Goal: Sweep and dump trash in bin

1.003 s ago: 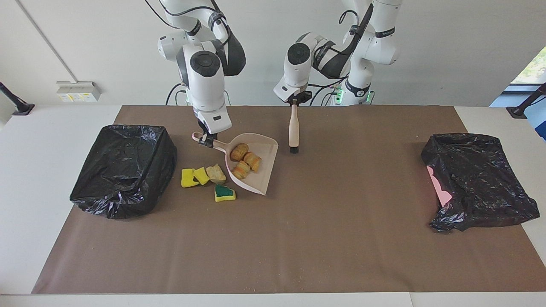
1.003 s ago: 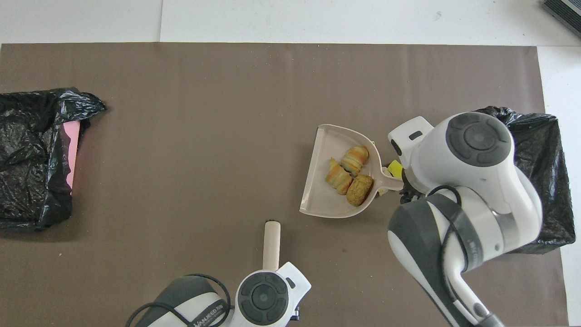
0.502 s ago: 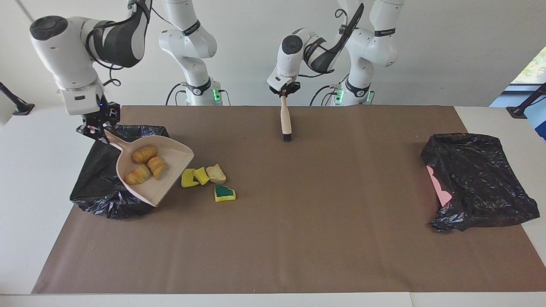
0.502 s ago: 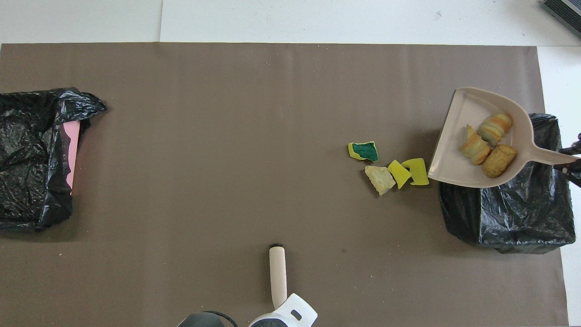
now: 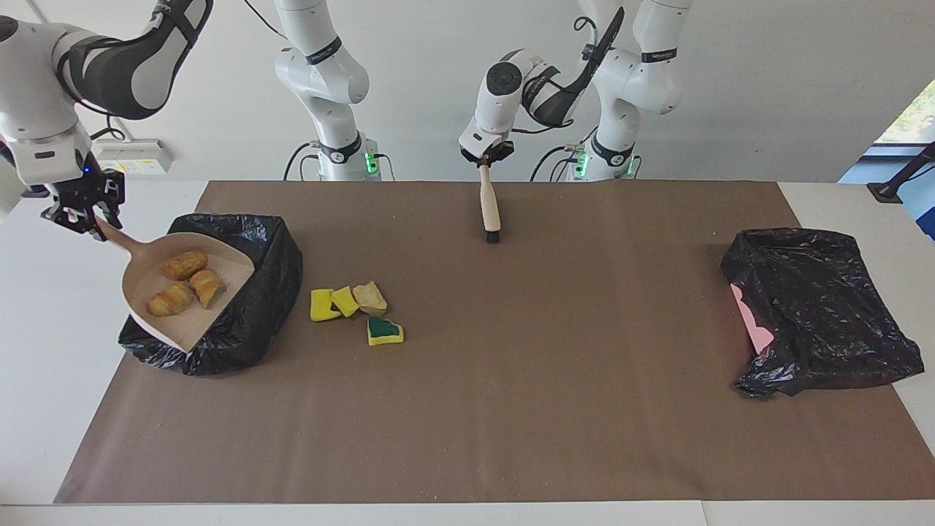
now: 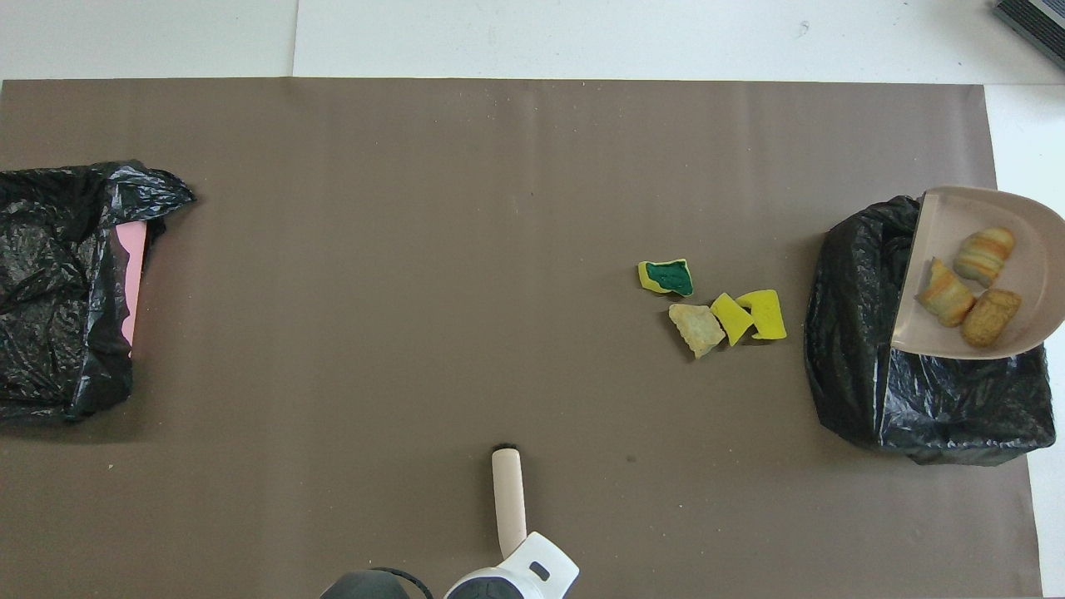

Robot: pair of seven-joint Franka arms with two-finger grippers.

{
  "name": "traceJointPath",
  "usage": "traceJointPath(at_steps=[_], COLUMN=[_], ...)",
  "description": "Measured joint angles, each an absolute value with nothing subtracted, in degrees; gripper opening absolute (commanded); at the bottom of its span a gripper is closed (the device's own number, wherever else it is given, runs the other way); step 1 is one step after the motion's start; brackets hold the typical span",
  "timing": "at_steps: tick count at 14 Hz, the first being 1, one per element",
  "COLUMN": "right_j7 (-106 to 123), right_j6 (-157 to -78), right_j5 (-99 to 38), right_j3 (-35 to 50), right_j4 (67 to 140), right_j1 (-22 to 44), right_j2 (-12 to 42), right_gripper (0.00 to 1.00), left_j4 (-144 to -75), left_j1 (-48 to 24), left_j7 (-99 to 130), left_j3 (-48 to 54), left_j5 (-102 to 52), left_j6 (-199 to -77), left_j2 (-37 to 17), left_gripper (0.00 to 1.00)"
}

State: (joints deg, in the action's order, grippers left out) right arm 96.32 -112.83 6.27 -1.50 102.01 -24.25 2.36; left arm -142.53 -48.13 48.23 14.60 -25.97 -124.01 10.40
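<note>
My right gripper (image 5: 84, 213) is shut on the handle of the pale pink dustpan (image 5: 219, 274), which hangs over the black-lined bin (image 5: 263, 292) at the right arm's end, handle higher than its mouth. Three golden-brown pastries (image 5: 182, 281) lie in the pan (image 6: 1032, 258). On the mat beside the bin (image 6: 857, 349) lie two yellow sponge chunks (image 5: 321, 305), a beige bread chunk (image 5: 370, 296) and a green-topped sponge chunk (image 5: 384, 331). My left gripper (image 5: 484, 162) is shut on the cream-handled brush (image 5: 489, 208), bristles down, over the mat's edge nearest the robots.
A second black-bagged bin (image 5: 818, 307) with a pink side showing sits at the left arm's end of the table (image 6: 58, 283). The brown mat (image 5: 555, 380) covers most of the white table.
The right arm lifted the dustpan with its pastries off the mat by the trash and carried it over the bin. The left arm drew the brush back toward the robots.
</note>
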Motion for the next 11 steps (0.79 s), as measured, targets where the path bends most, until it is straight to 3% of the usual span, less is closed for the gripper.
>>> traceJointPath(at_steps=[5, 11], right_j7=[102.8, 109.4], right_j6=[-112.7, -112.7], right_j5=[10.5, 15.2], right_j3=[-0.5, 0.5], right_j4=[102.2, 101.8], right_j1=[-23.6, -20.8], right_j2=[2.4, 0.0], right_gripper=[0.00, 0.00], left_j4=[-140.0, -123.9], left_j1=[-41.4, -28.8], left_j7=[40.4, 31.6], left_j3=[13.8, 13.3], left_j5=[-24.1, -11.8], left_j6=[-123.7, -109.2], left_j2=[9.4, 8.3], left_gripper=[1.00, 1.00])
